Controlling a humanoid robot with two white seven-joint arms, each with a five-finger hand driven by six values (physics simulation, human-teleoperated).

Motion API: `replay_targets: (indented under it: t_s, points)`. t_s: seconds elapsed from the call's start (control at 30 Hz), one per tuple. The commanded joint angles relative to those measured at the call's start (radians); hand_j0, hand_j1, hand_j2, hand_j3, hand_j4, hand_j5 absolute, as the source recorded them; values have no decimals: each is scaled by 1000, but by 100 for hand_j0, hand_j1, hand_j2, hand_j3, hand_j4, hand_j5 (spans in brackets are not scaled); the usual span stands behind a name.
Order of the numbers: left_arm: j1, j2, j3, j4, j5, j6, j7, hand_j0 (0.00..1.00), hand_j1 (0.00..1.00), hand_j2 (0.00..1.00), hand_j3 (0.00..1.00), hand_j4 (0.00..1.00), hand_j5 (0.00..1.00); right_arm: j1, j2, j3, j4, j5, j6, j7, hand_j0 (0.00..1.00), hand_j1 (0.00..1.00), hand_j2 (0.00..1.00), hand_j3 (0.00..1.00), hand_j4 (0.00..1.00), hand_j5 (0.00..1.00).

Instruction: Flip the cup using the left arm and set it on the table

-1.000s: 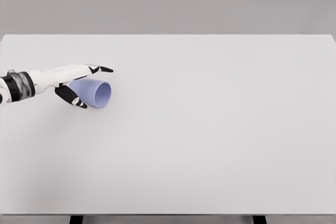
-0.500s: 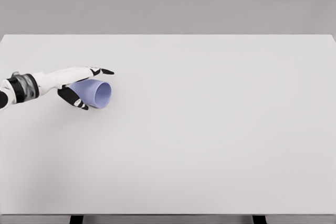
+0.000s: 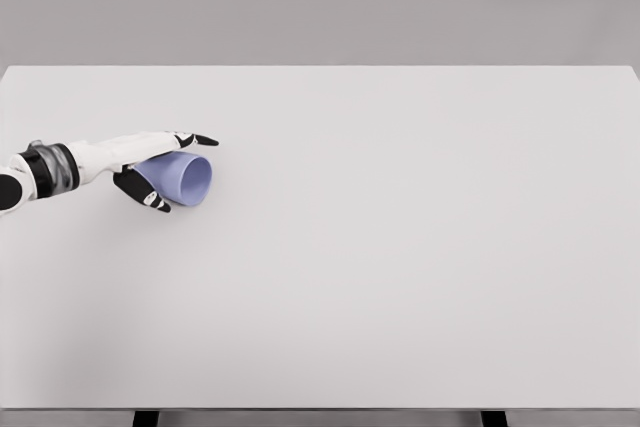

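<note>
Item 1, table: we record a broad white top that fills most of the head view, with a plain grey wall behind it and two dark legs showing at the bottom edge.

Item 2, cup: we list one pale blue cup, lying on its side at the far left of the table. Its open mouth faces right and slightly toward us; its base points left, into the hand. A soft shadow sits just under it on the table.

Item 3, left hand: we note it coming in from the left edge on a white arm with a dark and grey wrist band. The long fingers, dark at the tips, stretch over the top of the cup, and the thumb reaches along its near side, so the cup sits between them. We read the hand as still open around the cup, fingers above and thumb below, though we cannot tell whether any finger touches it.

Item 4, right arm: we find none of it in view.
</note>
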Motion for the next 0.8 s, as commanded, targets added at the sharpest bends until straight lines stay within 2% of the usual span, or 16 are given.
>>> replay_targets:
  t_s: [0.0,0.3,0.33,0.4,0.43,0.47,0.77]
  points:
    - [0,0,-5,1,3,8,0,100,100,100,100,100,100,0,0,0,0,-1,0,0,100,100,100,100,100,100]
    - [2,-9,-5,-1,3,36,0,100,100,100,100,100,100,0,0,0,0,1,0,0,100,100,100,100,100,100]
    - [2,-9,-5,-1,3,36,0,93,93,93,93,93,93,0,0,0,0,1,0,0,100,100,100,100,100,100]
    - [2,-9,-5,-1,3,36,0,87,87,87,87,87,87,0,0,0,0,-1,0,0,100,100,100,100,100,100]
    - [2,-9,-5,-1,3,36,0,80,80,80,80,80,80,0,0,0,0,-1,0,0,100,100,100,100,100,100]
    - [2,-9,-5,-2,3,36,0,77,77,77,77,77,77,0,0,0,0,1,0,0,100,100,100,100,100,100]
    - [-2,-9,4,-2,11,34,3,77,77,77,77,77,77,0,0,0,0,1,0,0,100,100,100,100,100,100]
